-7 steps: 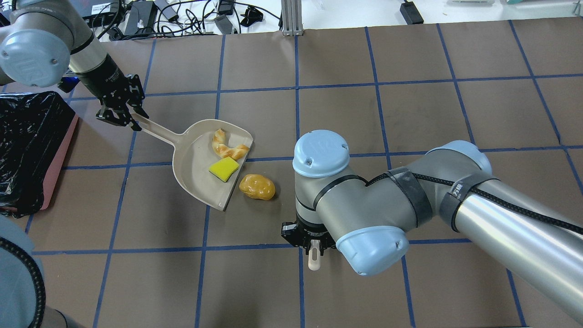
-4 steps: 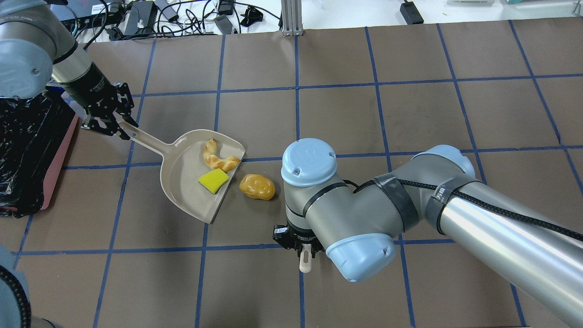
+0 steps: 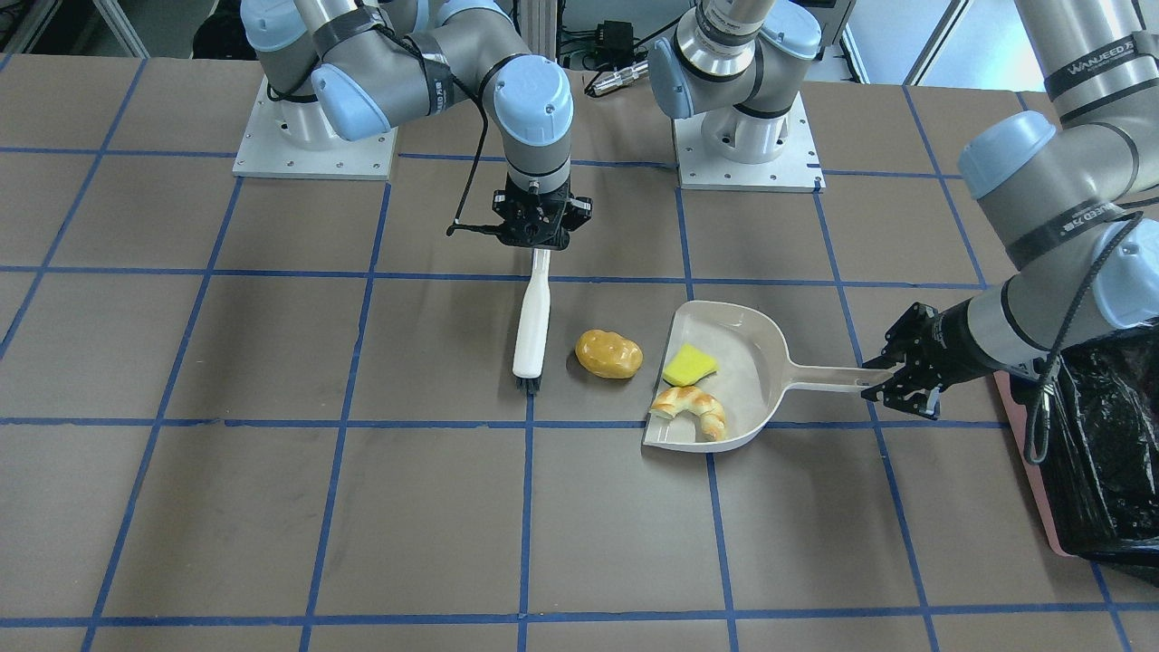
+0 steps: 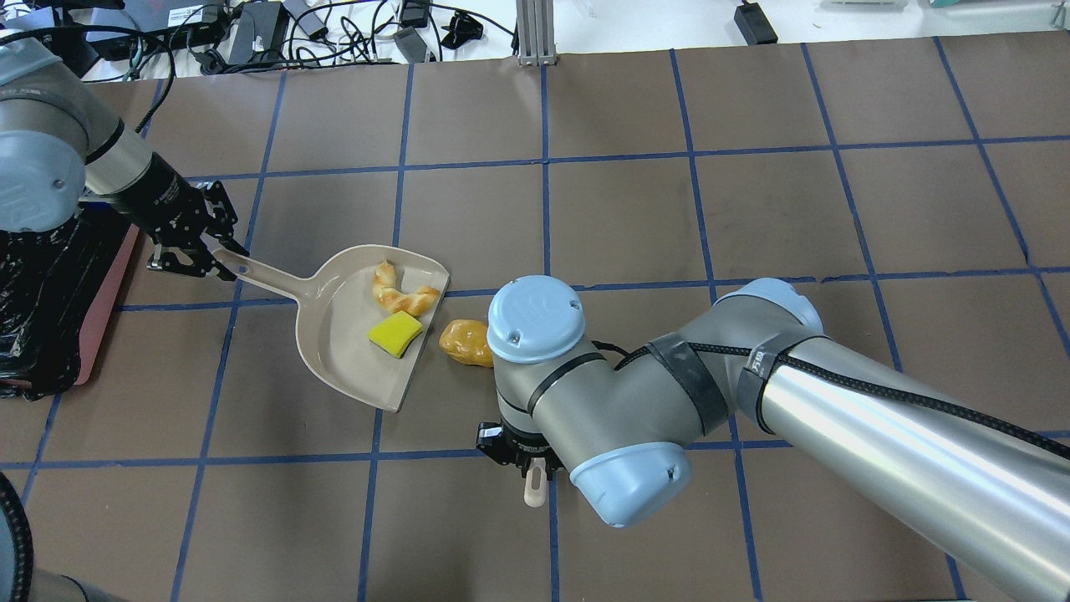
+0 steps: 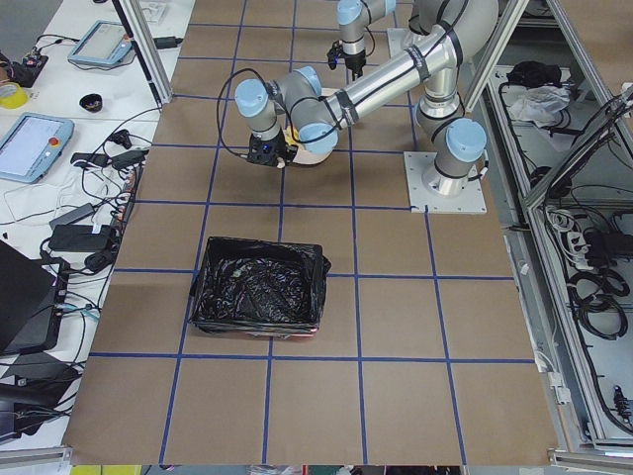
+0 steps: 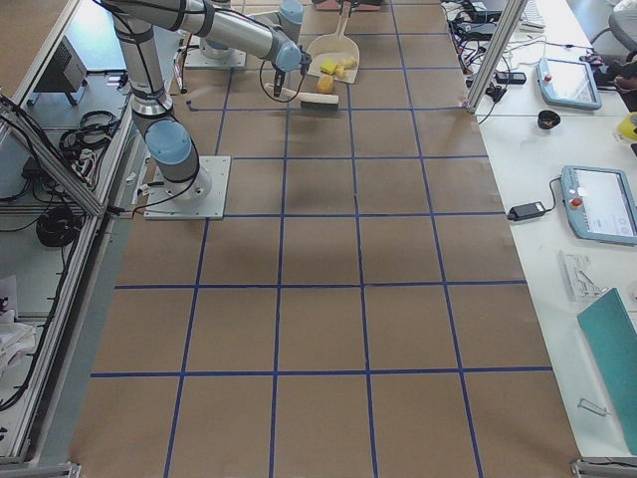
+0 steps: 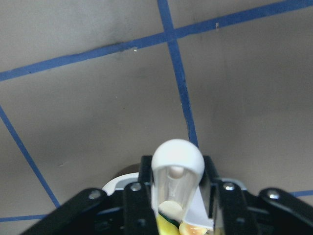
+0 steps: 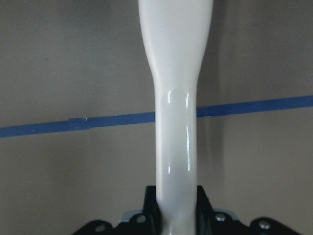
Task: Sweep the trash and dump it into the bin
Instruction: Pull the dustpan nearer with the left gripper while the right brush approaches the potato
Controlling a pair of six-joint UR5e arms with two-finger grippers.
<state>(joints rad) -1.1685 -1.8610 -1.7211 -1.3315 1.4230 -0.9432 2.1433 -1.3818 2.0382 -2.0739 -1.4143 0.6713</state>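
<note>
At far left of the overhead view: bin [image 4: 105, 305], pink wall, black bag [image 4: 42, 284] as liner, partly under the left arm.

Next right: left gripper [image 4: 227, 262], clenched on the tip of the pan handle (left wrist view agrees: the handle end is pinched between the fingers). It sits just beside the bin, not over it.

Pan [image 4: 343, 355]: beige, handle pointing back toward the bin, open mouth facing the roll. It looks low and near level over the table [image 4: 752, 209]; cannot tell whether the lip touches.

Inside the pan, near the mouth:
- croissant [image 4: 403, 289], on the side away from the robot, close to the side wall
- sponge [image 4: 394, 334], just beside it on the robot's side; touching or narrowly apart, cannot tell

Roll [image 4: 464, 341]: outside the pan, on the table, just beside the mouth. Its right part is hidden under the right arm in the overhead view.

Right of that: right gripper [image 3: 541, 243], clamped on the top of the brush [image 3: 532, 321] handle; the right wrist view shows the white handle running out from between the fingers. Dark bristle end is down by the table, just beside the roll, with a small gap in the front view. The roll lies between the bristles and the pan.
</note>
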